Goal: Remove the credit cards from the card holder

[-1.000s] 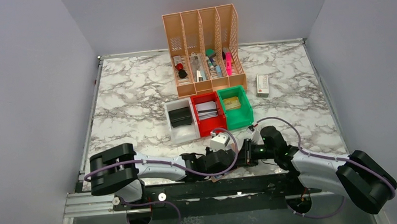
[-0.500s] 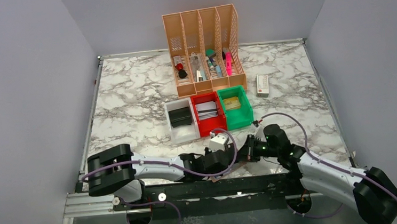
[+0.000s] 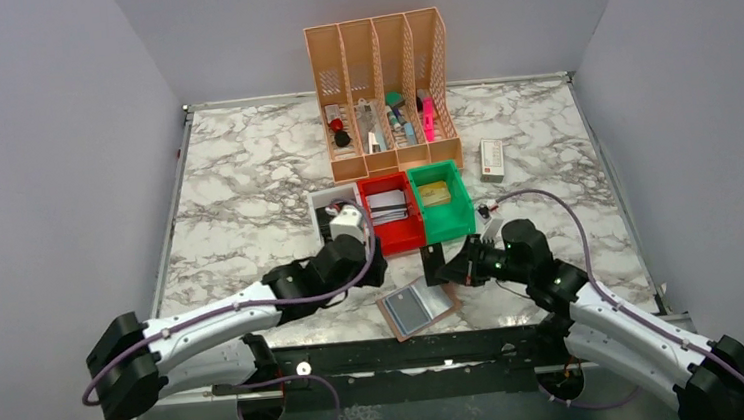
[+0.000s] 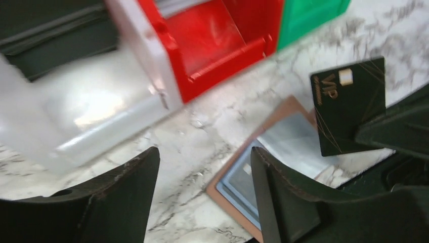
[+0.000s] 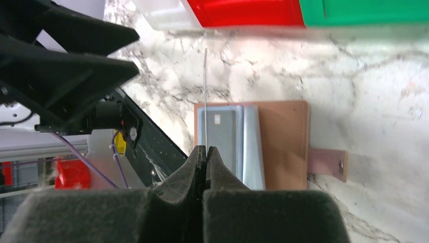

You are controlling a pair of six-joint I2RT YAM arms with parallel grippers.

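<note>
Right gripper (image 5: pixel 202 152) jaws clamped on dark credit card (image 4: pixel 349 104), held on edge, clear of card holder (image 3: pixel 443 298). Left gripper (image 4: pixel 202 195) jaws apart, empty, at holder's 11 o'clock. Holder flat on marble table (image 3: pixel 245 180), 6 o'clock of red bin (image 3: pixel 398 236); bluish cards (image 5: pixel 222 139) inside. Cards likely light, stiff, slick; pinch exposed short edge.

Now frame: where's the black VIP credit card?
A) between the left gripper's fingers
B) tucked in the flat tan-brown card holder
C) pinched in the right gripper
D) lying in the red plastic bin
C: the right gripper is shut on the black VIP credit card, which is out of the flat tan-brown card holder; the left gripper stands open and empty.
</note>
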